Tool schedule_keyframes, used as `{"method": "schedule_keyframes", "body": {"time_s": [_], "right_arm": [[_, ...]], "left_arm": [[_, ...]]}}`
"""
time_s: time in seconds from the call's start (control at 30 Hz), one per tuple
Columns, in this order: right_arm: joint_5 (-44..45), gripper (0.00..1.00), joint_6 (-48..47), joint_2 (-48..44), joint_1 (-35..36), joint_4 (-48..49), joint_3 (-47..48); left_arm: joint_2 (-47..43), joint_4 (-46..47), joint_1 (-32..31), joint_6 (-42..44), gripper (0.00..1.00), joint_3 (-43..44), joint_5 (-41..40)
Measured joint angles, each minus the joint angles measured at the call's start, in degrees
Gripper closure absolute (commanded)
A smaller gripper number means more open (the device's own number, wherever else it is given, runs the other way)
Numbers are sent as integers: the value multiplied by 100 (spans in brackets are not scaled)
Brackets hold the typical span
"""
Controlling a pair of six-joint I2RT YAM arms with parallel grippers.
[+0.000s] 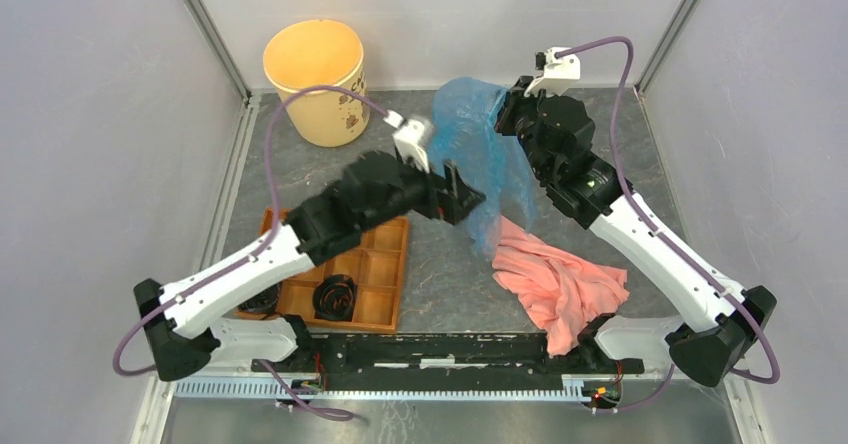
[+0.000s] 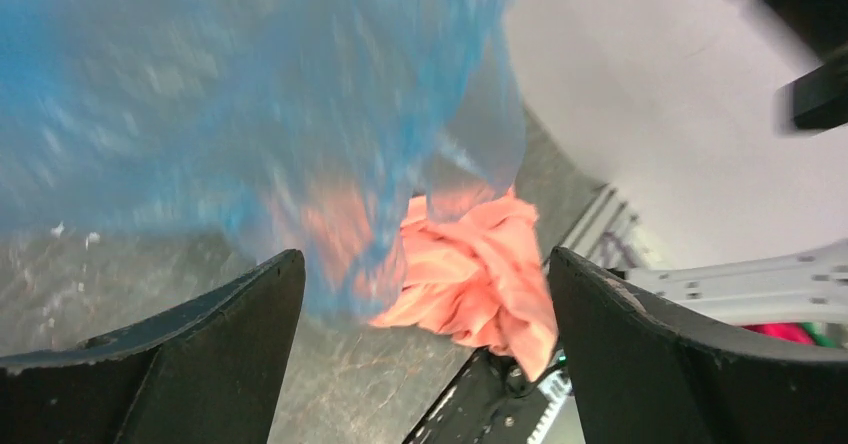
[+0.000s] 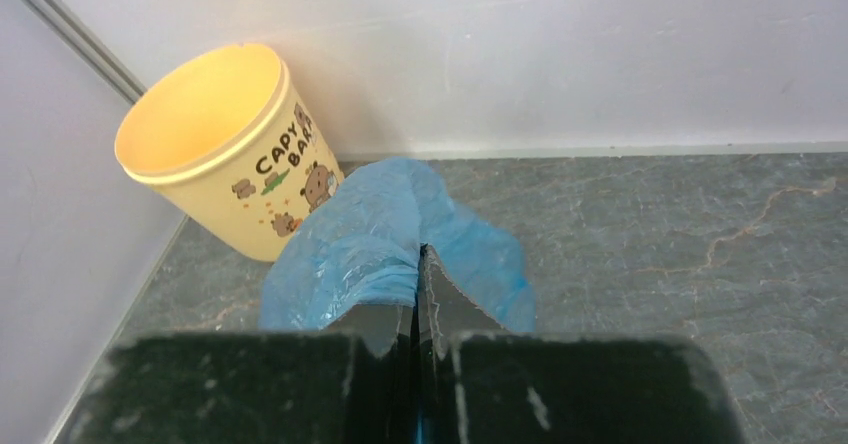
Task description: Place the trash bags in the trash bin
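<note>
The light-blue trash bag (image 1: pixel 478 144) hangs in the air over the middle of the table, pinched at its top by my right gripper (image 1: pixel 507 114). In the right wrist view the jaws are pressed together on the bag (image 3: pixel 370 239), and my right gripper (image 3: pixel 420 264) holds its bunched film. My left gripper (image 1: pixel 462 196) is open beside the bag's lower part; in the left wrist view the blurred bag (image 2: pixel 250 114) hangs just beyond its spread fingers (image 2: pixel 230 324), with nothing between them. The tan-yellow trash bin (image 1: pixel 316 79) stands upright at the back left, also in the right wrist view (image 3: pixel 215 144).
A salmon-pink cloth (image 1: pixel 560 284) lies crumpled on the table under the right arm, also in the left wrist view (image 2: pixel 480 274). A brown wooden compartment tray (image 1: pixel 370 274) with dark items sits front left under the left arm. Walls close in on the back and sides.
</note>
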Motion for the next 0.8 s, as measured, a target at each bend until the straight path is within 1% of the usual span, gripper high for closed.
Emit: {"method": "schedule_keyframes", "body": {"time_s": [0.1,0.17,0.23,0.27,0.43,0.57,0.63,0.67,0.7,0.8], "right_arm": [[127,99,20,-48,0,-2,109],[177,99,50,-116,0,-4,111],[201,99,94,-170,0,-4,111],[214,99,109,-186,0,-4,111],[299,99,205,-225,0,-48,111],[299,99,240,-273,0,-90,114],[299,99,240,-293,2,-107,125],[297,99,240,-299,0,-109,133],[297,99,240,-308,0,-107,138],[297,99,240,-343,0,-107,138]], "left_arm": [[138,70,-925,4,0,-374,-1342],[214,173,-1351,4,0,-586,-2098],[393,398,-1552,2,0,-695,-2608],[498,535,-1572,2,0,-717,-2739],[1113,1432,-1582,2,2,-811,-2997],[1613,1902,-1602,7,17,-807,-3101],[1825,2002,-1602,13,21,-761,-3136],[1906,2022,-1602,11,21,-726,-3143],[2000,2055,-1602,13,18,-667,-3143],[2181,2258,-1600,9,6,-533,-3042]]}}
